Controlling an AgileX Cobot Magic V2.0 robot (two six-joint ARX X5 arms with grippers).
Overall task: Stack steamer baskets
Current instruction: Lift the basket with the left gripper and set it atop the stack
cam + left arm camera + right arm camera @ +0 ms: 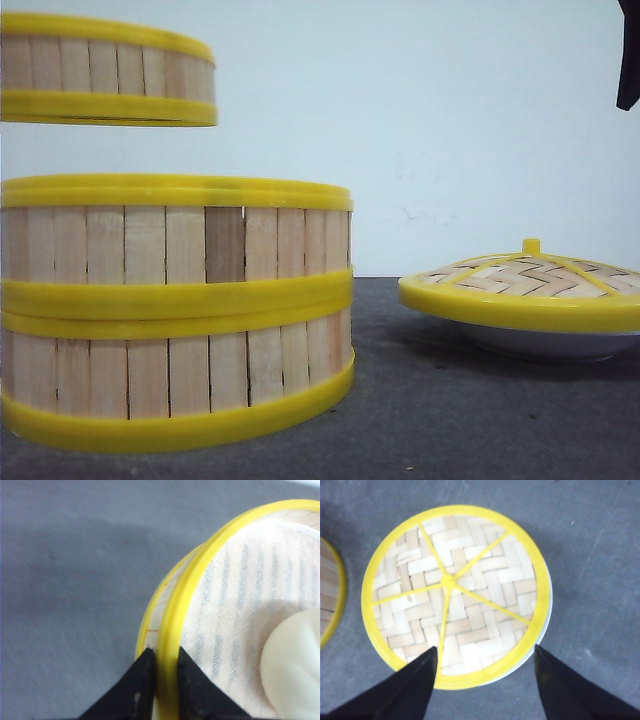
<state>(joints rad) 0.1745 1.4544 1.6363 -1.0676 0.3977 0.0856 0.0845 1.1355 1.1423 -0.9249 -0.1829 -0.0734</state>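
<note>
While left gripper [161, 672] pinches raised basket [105, 70] rim, right gripper [485, 675] hovers spread.

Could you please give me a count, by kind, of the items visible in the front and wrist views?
Steamer baskets: 3, two stacked on the table and one held up in the air
Woven bamboo lid: 1
White dish under the lid: 1
White bun in the lifted basket: 1
Total: 6
</note>
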